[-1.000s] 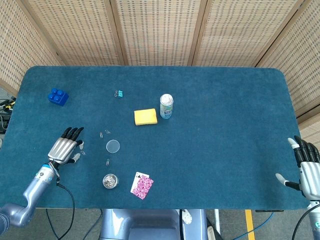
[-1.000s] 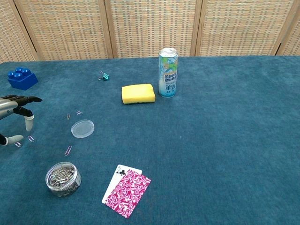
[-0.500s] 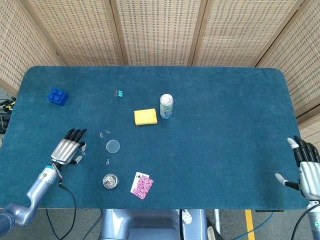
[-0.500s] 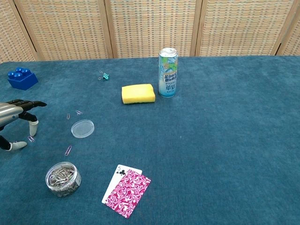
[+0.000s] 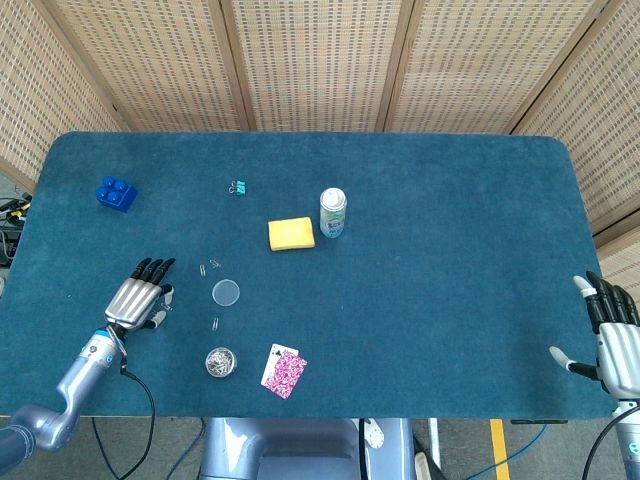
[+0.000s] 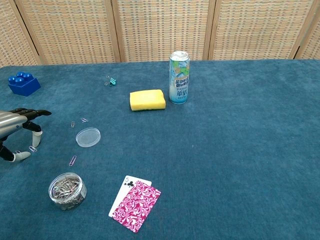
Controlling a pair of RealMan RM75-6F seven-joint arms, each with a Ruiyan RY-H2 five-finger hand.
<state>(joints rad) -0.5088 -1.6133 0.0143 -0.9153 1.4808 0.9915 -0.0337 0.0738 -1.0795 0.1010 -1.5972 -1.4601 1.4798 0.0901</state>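
Observation:
My left hand (image 5: pixel 140 298) hovers low over the blue cloth near the table's front left, fingers spread and holding nothing. In the chest view the left hand (image 6: pixel 17 130) has a small paper clip (image 6: pixel 33 148) lying on the cloth between its thumb and fingers. A clear round lid (image 6: pixel 88 137) lies just right of it, and a jar of paper clips (image 6: pixel 67 190) stands nearer the front edge. My right hand (image 5: pixel 615 340) is at the table's front right corner, fingers apart and empty; the chest view does not show it.
A blue brick (image 5: pixel 117 193) sits at the far left, a teal binder clip (image 5: pixel 239 187) behind the lid. A yellow sponge (image 5: pixel 291 233) and an upright can (image 5: pixel 333 212) stand mid-table. Playing cards (image 5: pixel 284 371) lie by the front edge. Loose clips (image 6: pixel 73 160) are scattered about.
My left hand has shifted very slightly to the right and lowered over the paper clip. The right hand has hardly moved.

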